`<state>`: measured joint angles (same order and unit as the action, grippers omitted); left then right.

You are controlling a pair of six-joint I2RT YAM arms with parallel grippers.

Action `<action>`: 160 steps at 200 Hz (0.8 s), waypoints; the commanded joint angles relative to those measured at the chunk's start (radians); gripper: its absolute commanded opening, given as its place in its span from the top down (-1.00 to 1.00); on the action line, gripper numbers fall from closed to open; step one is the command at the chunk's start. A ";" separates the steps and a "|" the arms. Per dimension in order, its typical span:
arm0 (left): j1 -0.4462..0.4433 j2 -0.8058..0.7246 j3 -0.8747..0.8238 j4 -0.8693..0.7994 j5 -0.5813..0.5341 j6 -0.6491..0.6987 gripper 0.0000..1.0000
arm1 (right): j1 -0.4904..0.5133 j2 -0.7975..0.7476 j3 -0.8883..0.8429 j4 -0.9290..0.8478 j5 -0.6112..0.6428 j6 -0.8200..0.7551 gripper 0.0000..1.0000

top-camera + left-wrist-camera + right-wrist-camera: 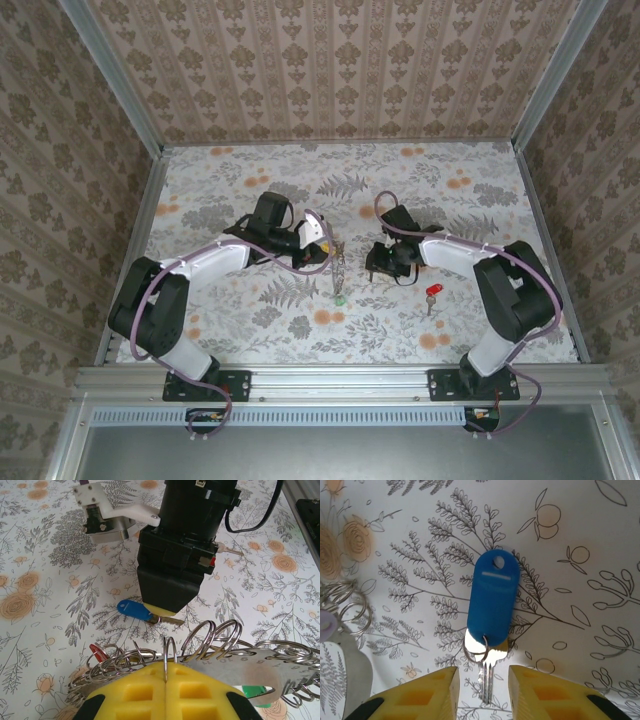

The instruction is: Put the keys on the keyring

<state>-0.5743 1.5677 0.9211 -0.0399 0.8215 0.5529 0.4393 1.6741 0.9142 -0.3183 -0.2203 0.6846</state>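
Jaws of the left gripper point(165, 680) are clenched on one loop of the keyring point(210, 640), held over the middle of the table point(450, 170). Those of the right gripper point(482, 685) stand apart, straddling the blade of the blue key point(491, 600), which lies flat just right of centre. Closing squarely on the blade, leaving the head's hole clear, looks best. The red key point(432, 292) lies nearer the right edge. The blue head's label strip is blank; marks on the keyring's metal tag point(240, 662) are unreadable.

Blue-tagged key point(492, 602) lies flat near keyring point(197, 650).
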 commanded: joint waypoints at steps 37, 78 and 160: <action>0.007 -0.032 0.010 -0.011 0.028 0.004 1.00 | 0.024 0.058 0.049 0.002 0.009 0.039 0.45; 0.008 -0.032 0.011 -0.015 0.029 0.005 1.00 | 0.026 0.070 0.055 -0.017 0.056 0.035 0.58; 0.008 -0.030 0.014 -0.025 0.028 0.009 1.00 | 0.026 0.025 0.115 -0.193 0.169 -0.136 0.86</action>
<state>-0.5743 1.5677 0.9211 -0.0528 0.8219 0.5533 0.4595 1.7226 0.9802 -0.3969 -0.1162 0.6380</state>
